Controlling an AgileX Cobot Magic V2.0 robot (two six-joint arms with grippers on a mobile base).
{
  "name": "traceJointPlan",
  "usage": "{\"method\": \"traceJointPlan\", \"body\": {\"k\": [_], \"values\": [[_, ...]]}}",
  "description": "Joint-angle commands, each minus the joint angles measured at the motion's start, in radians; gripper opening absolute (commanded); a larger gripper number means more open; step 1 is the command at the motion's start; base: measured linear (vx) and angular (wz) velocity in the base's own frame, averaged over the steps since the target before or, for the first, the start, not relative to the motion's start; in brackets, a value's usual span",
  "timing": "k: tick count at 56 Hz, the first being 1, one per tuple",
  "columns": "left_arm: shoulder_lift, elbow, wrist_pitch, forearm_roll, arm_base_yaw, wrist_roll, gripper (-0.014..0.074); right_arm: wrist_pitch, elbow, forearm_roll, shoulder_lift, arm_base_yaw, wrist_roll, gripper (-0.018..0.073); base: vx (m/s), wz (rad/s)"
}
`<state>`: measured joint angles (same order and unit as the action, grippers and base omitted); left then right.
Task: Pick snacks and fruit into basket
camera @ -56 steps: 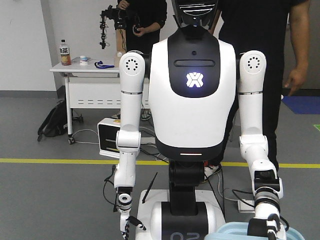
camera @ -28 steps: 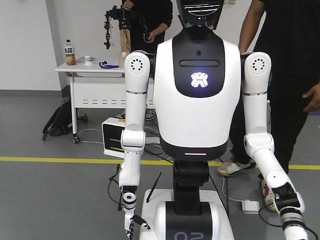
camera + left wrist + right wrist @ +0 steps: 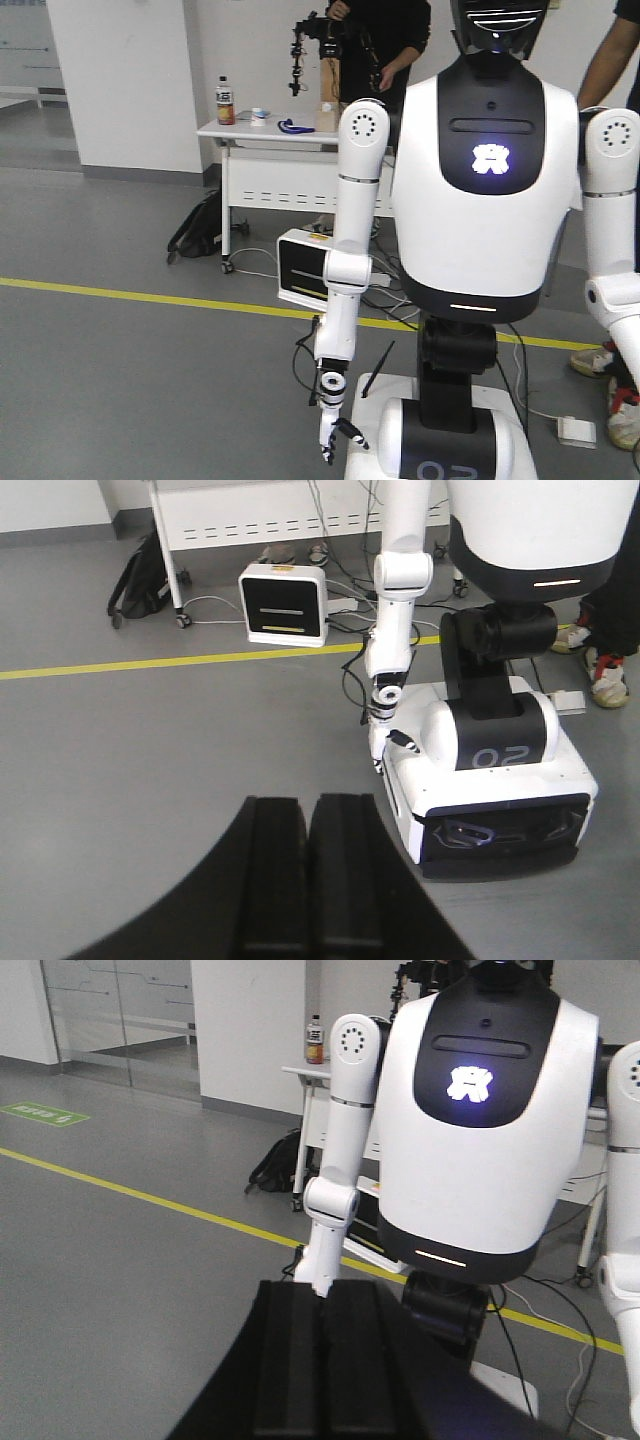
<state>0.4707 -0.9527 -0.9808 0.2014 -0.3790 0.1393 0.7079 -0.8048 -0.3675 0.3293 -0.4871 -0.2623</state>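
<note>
Scanning the front view from the left, a white wall [image 3: 120, 80] is seen. A bottle [image 3: 225, 100] is stood on a white table [image 3: 262, 136], and a black backpack [image 3: 200, 225] is slumped on the floor by the table leg. A yellow floor line [image 3: 120, 292] is run across the grey floor. A white box unit [image 3: 303, 268] is set on the floor just beside 1 hanging arm [image 3: 345, 250] of a white humanoid robot [image 3: 485, 220]. The humanoid's hand [image 3: 335, 435] is pointed down beside its base. A person in black [image 3: 390, 35] is stood behind the table.

In the left wrist view, the left gripper [image 3: 307, 805] is seen with its 2 black fingers pressed together; nothing is held. In the right wrist view, the right gripper [image 3: 322, 1290] is likewise closed up, with nothing between the fingers.

Where the snacks, fruit and basket lie cannot be told from these views.
</note>
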Motion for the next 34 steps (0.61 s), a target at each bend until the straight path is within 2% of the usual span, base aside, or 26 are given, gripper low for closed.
{"method": "traceJointPlan", "body": {"k": [1, 34], "values": [[0.012, -0.023, 0.075, 0.010, 0.001, 0.006, -0.0004, -0.080, -0.030, -0.023, 0.011, 0.000, 0.010, -0.0007, -0.08, 0.40], [0.012, -0.023, 0.075, 0.010, 0.001, 0.006, -0.0004, -0.080, -0.030, -0.023, 0.011, 0.000, 0.010, -0.0007, -0.10, 0.52]]}}
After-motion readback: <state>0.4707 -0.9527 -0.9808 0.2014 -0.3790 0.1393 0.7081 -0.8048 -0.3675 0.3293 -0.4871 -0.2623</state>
